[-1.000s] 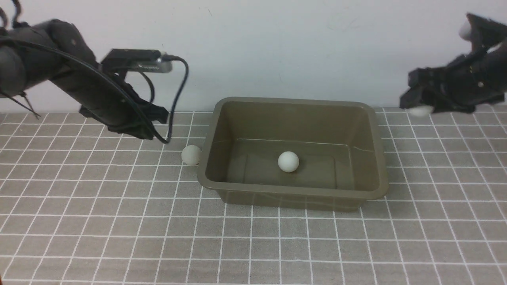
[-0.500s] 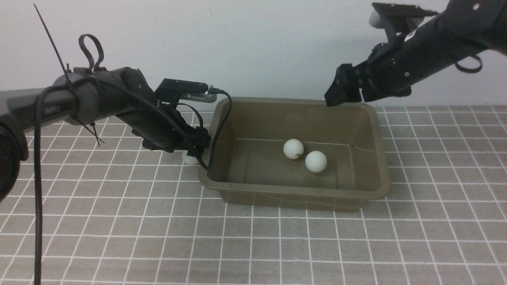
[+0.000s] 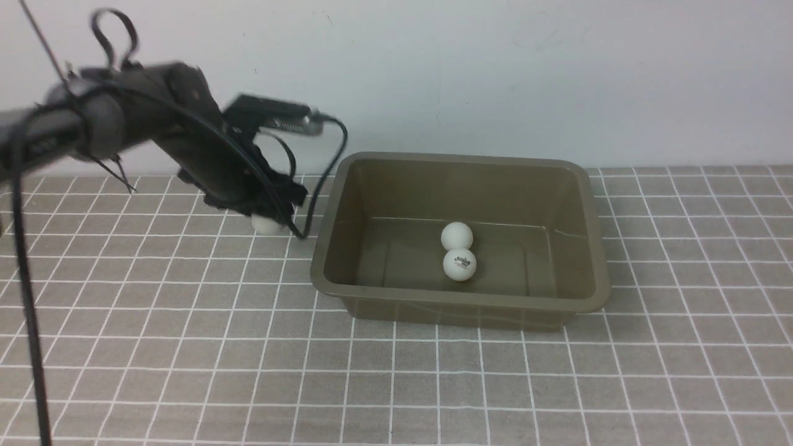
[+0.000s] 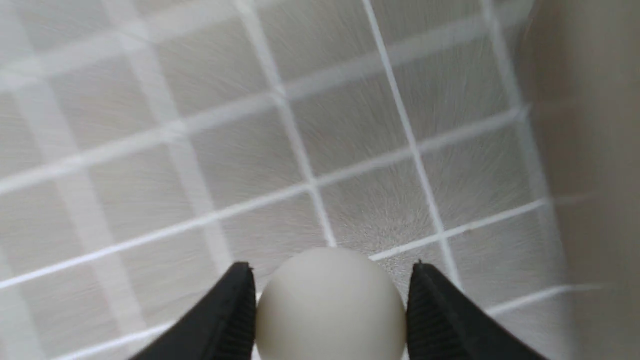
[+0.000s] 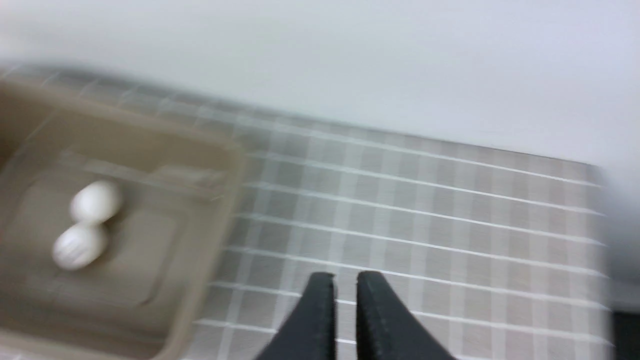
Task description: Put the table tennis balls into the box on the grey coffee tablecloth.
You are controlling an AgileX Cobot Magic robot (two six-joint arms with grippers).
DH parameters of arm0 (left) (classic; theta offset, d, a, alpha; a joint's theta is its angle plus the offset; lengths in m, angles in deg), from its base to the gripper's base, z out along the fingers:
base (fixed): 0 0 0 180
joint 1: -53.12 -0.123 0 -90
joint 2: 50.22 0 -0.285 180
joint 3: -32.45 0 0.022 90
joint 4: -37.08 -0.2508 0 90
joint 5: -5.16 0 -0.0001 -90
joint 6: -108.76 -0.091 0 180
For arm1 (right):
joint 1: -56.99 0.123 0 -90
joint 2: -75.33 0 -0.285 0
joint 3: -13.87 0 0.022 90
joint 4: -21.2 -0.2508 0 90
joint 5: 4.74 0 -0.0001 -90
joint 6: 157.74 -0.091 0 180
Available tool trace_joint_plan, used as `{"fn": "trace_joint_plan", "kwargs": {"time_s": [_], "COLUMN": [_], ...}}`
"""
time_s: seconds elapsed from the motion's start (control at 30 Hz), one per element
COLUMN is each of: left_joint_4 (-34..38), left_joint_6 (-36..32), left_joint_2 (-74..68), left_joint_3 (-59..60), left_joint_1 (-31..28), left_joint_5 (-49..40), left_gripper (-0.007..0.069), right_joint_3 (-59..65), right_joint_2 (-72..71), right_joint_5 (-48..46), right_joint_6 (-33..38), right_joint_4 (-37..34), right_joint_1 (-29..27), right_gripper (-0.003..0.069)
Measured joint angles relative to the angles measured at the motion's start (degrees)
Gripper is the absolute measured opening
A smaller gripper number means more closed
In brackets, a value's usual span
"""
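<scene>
The olive-brown box (image 3: 322, 248) stands on the grey coffee tablecloth (image 3: 186, 347). Two table tennis balls lie touching on its floor: a plain one (image 3: 457, 236) and one with a dark logo (image 3: 460, 264). They also show in the right wrist view (image 5: 95, 200) (image 5: 77, 247). My left gripper (image 3: 271, 217) is shut on the third ball (image 3: 266, 225), left of the box and low over the cloth. In the left wrist view this ball (image 4: 330, 305) sits between both black fingers (image 4: 235, 315). My right gripper (image 5: 345, 282) is shut and empty, over the cloth beside the box (image 5: 220, 200). It is out of the front view.
A white wall runs behind the cloth. The left arm's black cable (image 3: 328, 161) hangs close to the box's left rim. The box's outer wall (image 4: 590, 150) is near the left gripper. A dark edge (image 5: 625, 330) shows past the cloth's end.
The left gripper took hold of the ball beside the box and moved left and up with it. The right arm left the front view; two balls now rest together in the box.
</scene>
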Motion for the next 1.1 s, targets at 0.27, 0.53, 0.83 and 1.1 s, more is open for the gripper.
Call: {"fn": "trace_joint_plan", "kwargs": {"time_s": [0.27,0.53,0.83,1.1], "left_joint_4": [11.1,11.2,9.9,2.2], "left_joint_6": [-6.6,-10.7,-4.6,-1.8], "left_joint_2": [11.1,3.8,-0.5,7.1], "left_joint_3": [-4.3,-3.9,-4.1,-6.7], "left_joint_1": [5.8,12.2,12.2,12.2], "left_joint_5": [-6.0,-3.9,-3.2,-14.4], "left_gripper": [0.0345,0.0366,0.0596,0.0124], "right_joint_3": [20.0,45.4,59.4,61.7], "right_joint_2": [-19.2,-51.1,-73.2,-73.5], "right_joint_5": [5.7,26.6,40.1,38.9], "right_joint_6": [-2.7,-2.7,-2.6,-2.6], "right_joint_4": [-3.6,-13.6,-13.7,-11.8], "right_joint_1": [-0.5,-0.5,-0.5,-0.5], "right_gripper": [-0.0014,-0.0013,-0.0013,-0.0015]}}
